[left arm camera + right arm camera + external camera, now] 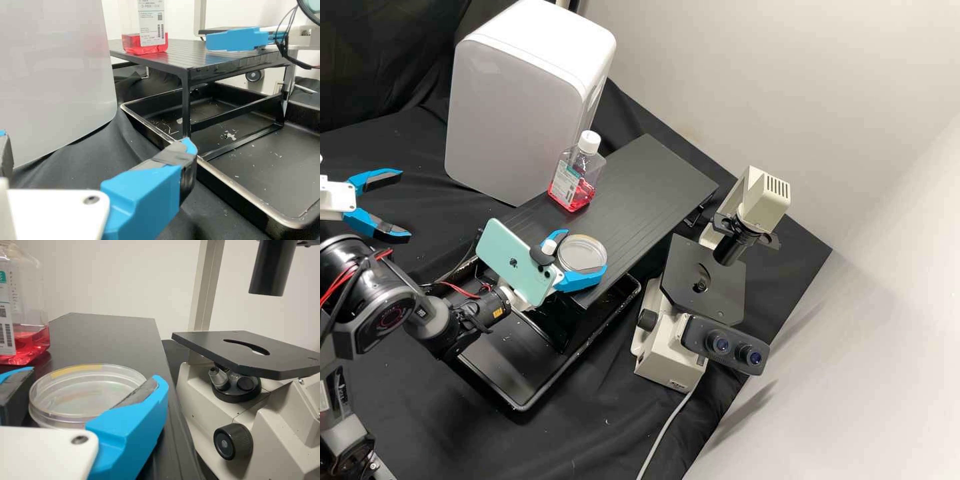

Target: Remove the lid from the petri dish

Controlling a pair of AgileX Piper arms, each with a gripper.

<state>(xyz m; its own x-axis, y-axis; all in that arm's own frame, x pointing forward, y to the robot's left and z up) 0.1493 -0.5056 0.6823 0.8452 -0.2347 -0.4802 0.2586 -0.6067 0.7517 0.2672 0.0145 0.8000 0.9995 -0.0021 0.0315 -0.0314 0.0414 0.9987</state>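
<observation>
Black cloth (587,427) covers the bench beneath one raised shelf (640,193). Near the shelf's front edge, one petri dish (581,253), its lid (85,385) on, sits clasped by the right gripper (585,251), its near side hidden. One bottle (577,173) stands toward the shelf's rear, well apart. Left of the shelf, the left gripper (403,203) hangs spread wide.

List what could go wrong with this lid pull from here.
1. The right gripper seems low around the dish, so it may lift the base along with the lid.
2. The dish lies near the front edge of the shelf; a nudge could tip it into the tray below.
3. A wide swing could hit the bottle behind.
</observation>
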